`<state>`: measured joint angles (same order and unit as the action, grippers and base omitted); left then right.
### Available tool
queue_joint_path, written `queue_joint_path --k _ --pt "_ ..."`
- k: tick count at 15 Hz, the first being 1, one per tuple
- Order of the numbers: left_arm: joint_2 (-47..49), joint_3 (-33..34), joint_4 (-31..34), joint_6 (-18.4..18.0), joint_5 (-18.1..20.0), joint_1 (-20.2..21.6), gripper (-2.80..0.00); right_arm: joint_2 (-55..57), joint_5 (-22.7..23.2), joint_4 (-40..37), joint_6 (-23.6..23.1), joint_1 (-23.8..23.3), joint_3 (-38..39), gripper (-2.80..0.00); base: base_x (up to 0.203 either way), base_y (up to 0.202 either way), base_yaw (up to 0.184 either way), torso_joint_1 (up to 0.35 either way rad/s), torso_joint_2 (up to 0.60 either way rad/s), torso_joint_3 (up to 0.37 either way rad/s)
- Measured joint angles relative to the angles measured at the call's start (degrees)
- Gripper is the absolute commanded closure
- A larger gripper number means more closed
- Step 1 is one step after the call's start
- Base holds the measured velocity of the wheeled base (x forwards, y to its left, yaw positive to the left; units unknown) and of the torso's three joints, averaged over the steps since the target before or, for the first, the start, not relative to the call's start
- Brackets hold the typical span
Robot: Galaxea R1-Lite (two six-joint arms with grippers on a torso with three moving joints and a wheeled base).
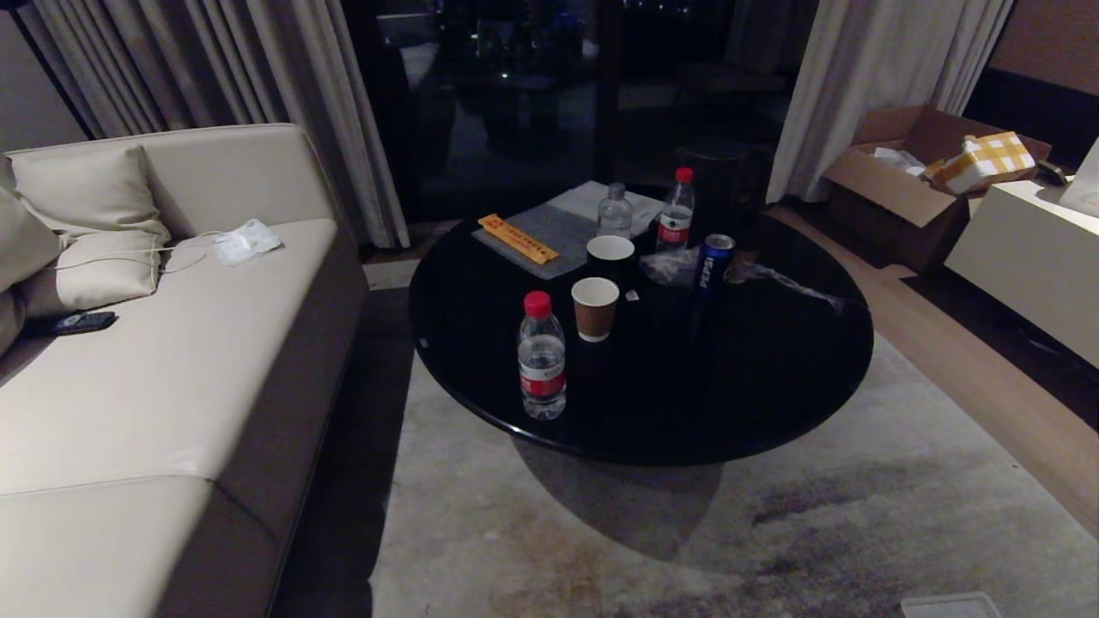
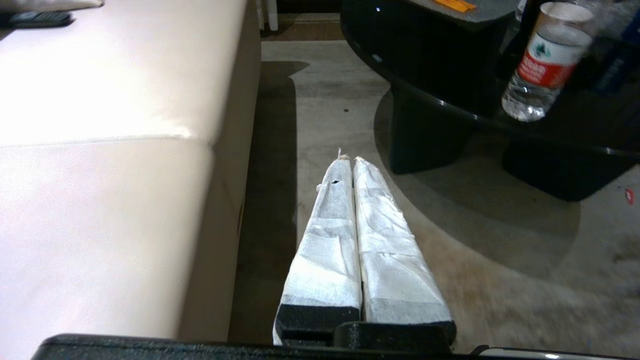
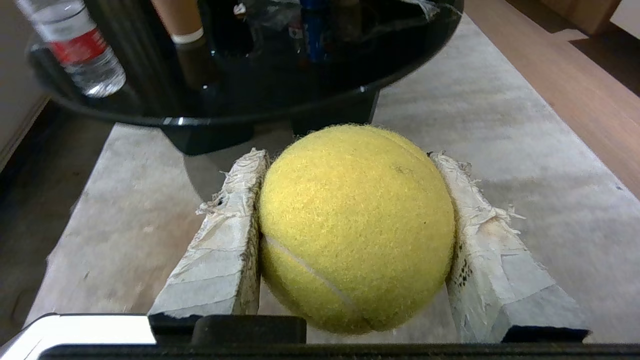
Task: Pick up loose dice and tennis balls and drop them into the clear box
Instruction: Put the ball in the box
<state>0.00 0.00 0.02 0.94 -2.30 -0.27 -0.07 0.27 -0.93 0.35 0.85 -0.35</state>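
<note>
The left gripper [image 2: 348,160] has two long tapering fingers [image 2: 330,240], each wrapped in white cloth-like tape laid in overlapping bands — a loose thread sticks up at one tip, and a small dark hole shows near it. Their bases are black, grainy plastic, with a black housing edge at 6 o'clock. The right gripper [image 3: 350,160] has the same taped fingers [image 3: 220,250], but dirtier and badly frayed — torn shreds along the edges, brownish stains, black bases, a white body corner at 7 o'clock.
</note>
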Motion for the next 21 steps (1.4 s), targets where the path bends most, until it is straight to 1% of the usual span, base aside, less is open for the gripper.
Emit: queue_joint_path --k 21 --pt "0.0 0.0 -0.02 -0.1 0.05 0.0 0.0 0.0 -0.02 0.02 -0.01 0.0 0.02 0.0 -0.184 0.0 0.0 0.003 0.0 0.002"
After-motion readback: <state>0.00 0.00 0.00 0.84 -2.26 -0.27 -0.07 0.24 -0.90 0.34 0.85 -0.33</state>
